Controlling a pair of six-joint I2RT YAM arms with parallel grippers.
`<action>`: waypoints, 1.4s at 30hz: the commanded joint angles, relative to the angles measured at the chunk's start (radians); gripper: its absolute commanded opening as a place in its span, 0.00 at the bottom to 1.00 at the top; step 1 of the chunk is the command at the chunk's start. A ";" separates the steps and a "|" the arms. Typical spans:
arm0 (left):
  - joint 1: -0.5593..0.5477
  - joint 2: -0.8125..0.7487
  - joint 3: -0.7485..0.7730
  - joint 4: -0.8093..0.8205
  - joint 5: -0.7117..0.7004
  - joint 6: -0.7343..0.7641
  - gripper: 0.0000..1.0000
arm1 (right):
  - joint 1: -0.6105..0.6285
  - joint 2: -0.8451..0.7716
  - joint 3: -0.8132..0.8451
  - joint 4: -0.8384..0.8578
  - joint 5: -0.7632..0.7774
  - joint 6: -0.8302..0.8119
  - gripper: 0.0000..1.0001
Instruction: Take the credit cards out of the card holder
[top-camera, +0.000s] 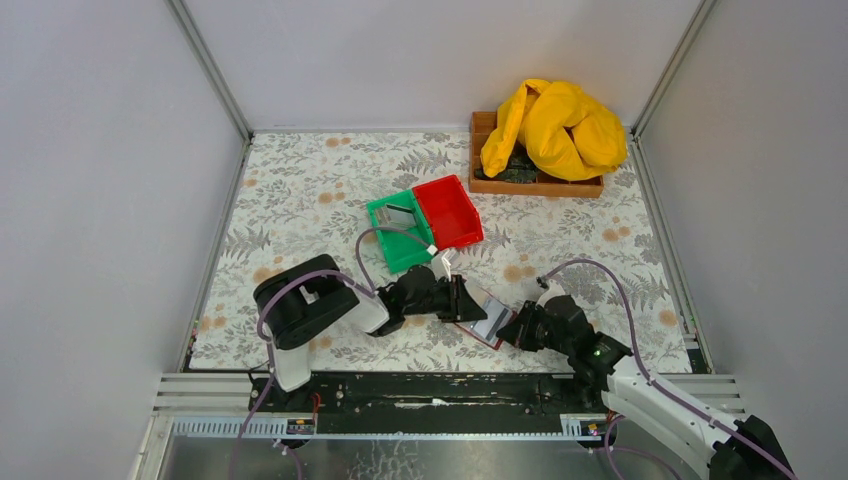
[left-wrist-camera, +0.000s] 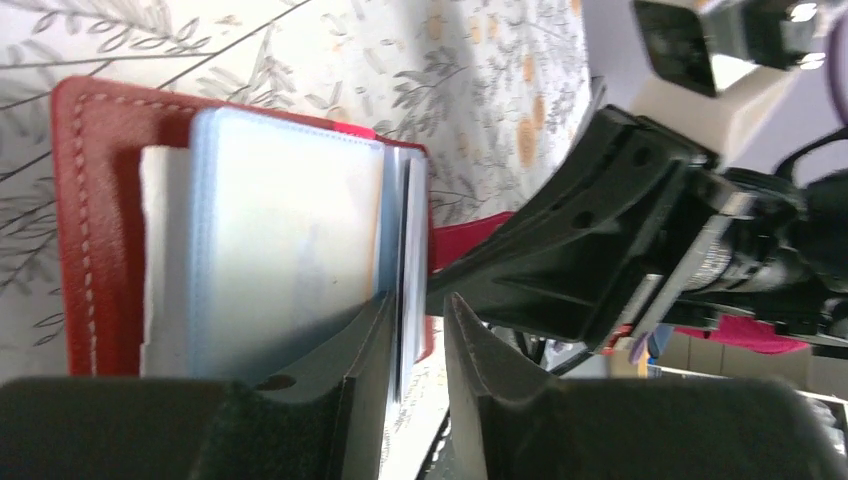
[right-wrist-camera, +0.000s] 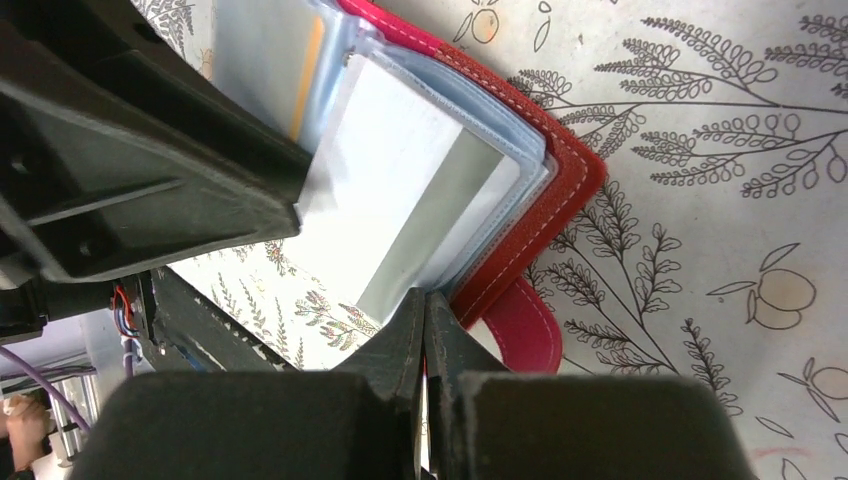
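Floral-patterned tabletop (top-camera: 300, 180) inside grey walls, seen from above and from both wrists. The card holder (top-camera: 487, 318) lay open on the cloth near the front edge, between the two grippers, its red stitched cover (left-wrist-camera: 95, 200) underneath and its clear plastic sleeves (left-wrist-camera: 290, 230) fanned upward. The left gripper (left-wrist-camera: 420, 300) had its jaws partly open, straddling the edge of one sleeve leaf with a thin gap showing on one side. The right gripper (right-wrist-camera: 425, 300) had its jaws closed together, the tips at the holder's red border; whether they pinched it could not be told. One credit card (right-wrist-camera: 390, 190), white with a grey stripe, sat inside a sleeve. Behind the holder stood a green bin (top-camera: 392, 248) containing a grey card (top-camera: 400, 214), touching a red bin (top-camera: 450, 210). A yellow cloth (top-camera: 555, 125) filled a wooden tray (top-camera: 540, 186) at the far right.
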 joint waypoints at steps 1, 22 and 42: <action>-0.047 0.054 -0.025 -0.139 0.113 0.021 0.31 | -0.007 -0.024 0.043 -0.018 0.076 -0.019 0.00; -0.084 0.247 -0.025 0.413 0.289 -0.279 0.31 | -0.007 0.079 0.013 0.100 0.045 -0.016 0.00; -0.152 0.258 0.046 0.263 0.269 -0.223 0.30 | -0.007 0.101 -0.005 0.138 0.038 -0.007 0.00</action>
